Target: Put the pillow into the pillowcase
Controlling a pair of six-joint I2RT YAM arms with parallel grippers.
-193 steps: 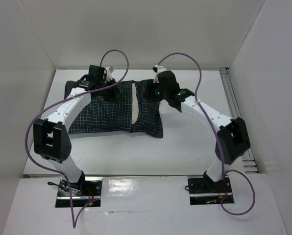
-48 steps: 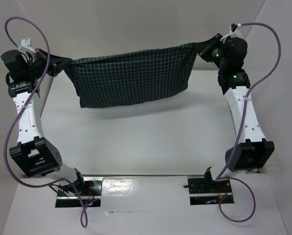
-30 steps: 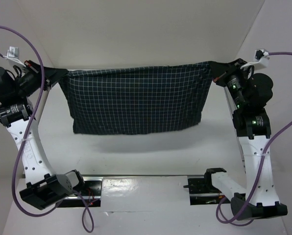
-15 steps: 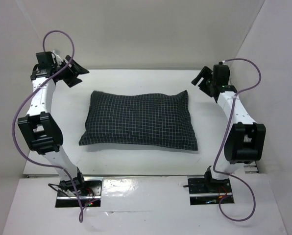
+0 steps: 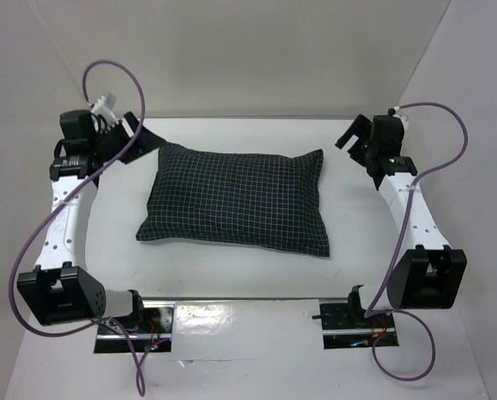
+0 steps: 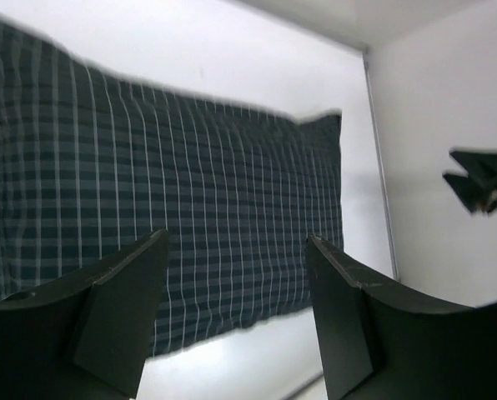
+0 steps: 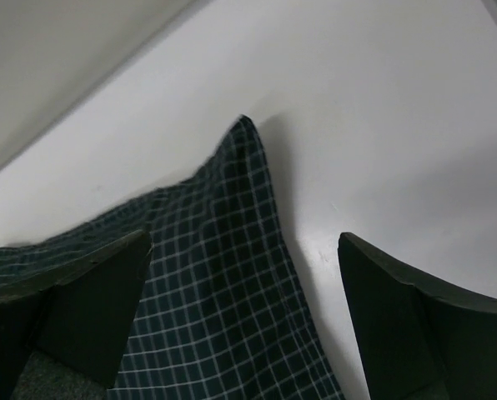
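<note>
The pillowcase (image 5: 236, 200), dark with a thin white grid, lies plump and flat in the middle of the white table. No cream pillow shows anywhere; it is hidden. My left gripper (image 5: 147, 137) hovers off the case's far left corner, open, nothing between its fingers. In the left wrist view the pillowcase (image 6: 173, 200) fills the space beyond the open left gripper (image 6: 236, 242). My right gripper (image 5: 350, 137) hangs open just off the far right corner. The right wrist view looks down on that pointed corner of the pillowcase (image 7: 219, 283) through the empty right gripper (image 7: 244, 242).
White walls close in the table at the back and both sides. A metal rail (image 6: 380, 175) runs along the right edge. Purple cables (image 5: 119, 75) loop above both arms. The arm bases (image 5: 132, 321) sit at the near edge.
A second ago both grippers were shut on the pillowcase's top corners, holding it stretched in the air. They have let go; the case now lies on the table and both arms have drawn apart, jaws open.
</note>
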